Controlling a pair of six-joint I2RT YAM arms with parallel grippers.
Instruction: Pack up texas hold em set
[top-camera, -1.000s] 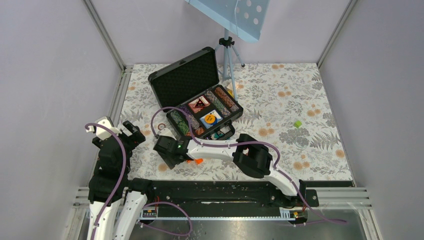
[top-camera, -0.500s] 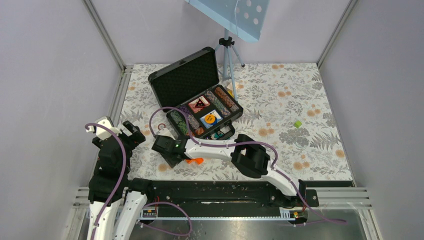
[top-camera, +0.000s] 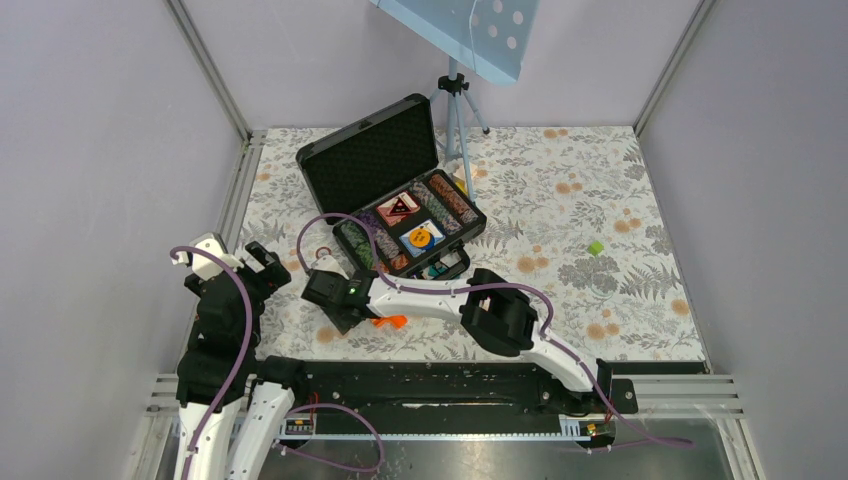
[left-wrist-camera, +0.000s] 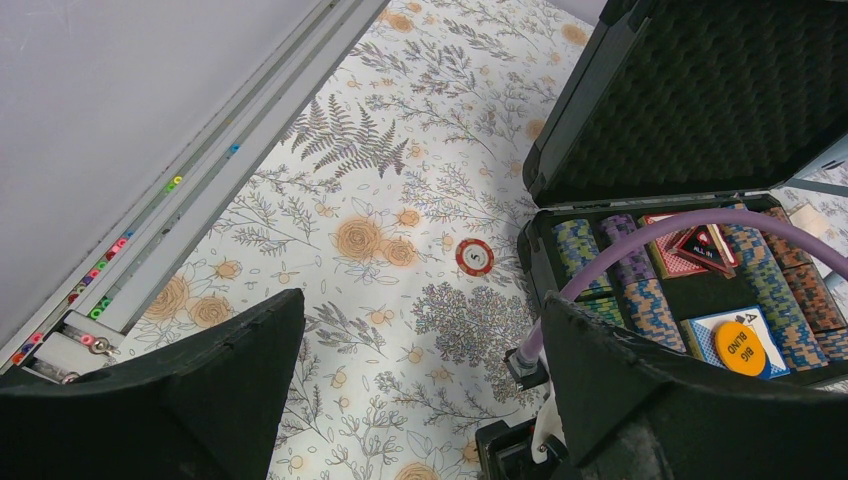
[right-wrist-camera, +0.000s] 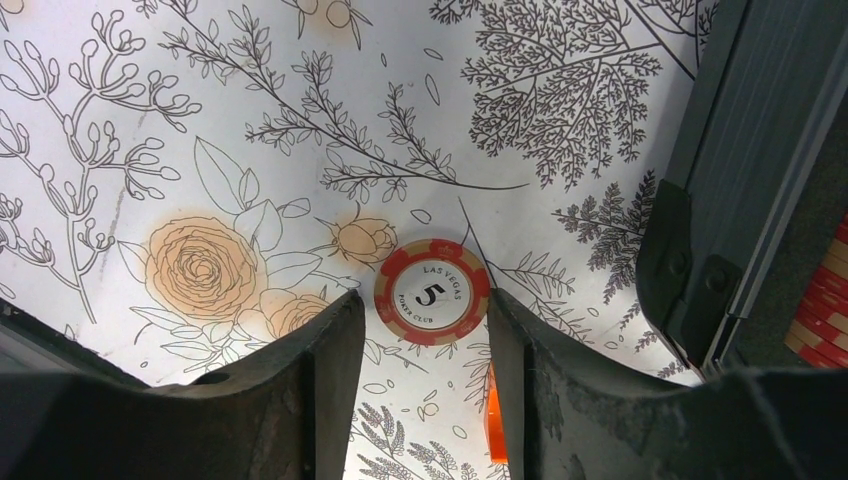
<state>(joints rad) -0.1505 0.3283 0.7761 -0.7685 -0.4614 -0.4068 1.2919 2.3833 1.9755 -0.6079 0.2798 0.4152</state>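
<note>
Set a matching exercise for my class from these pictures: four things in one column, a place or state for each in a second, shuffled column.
Things:
1. loose red chip
2. yellow BIG BLIND disc
3. case lid
4. small green block

Places or states:
A. standing open
B. alone on the cloth, right of the case
C. on the blue deck inside the case
D. flat on the cloth, left of the case

Pairs: 1-D, 2-C, 3-A, 4-B

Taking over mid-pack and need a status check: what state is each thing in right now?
briefcase: open, lid raised.
loose chip: flat on the cloth, outside the briefcase.
chip rows: seated in the briefcase.
right gripper: open, straddling the loose chip.
left gripper: open, empty.
</note>
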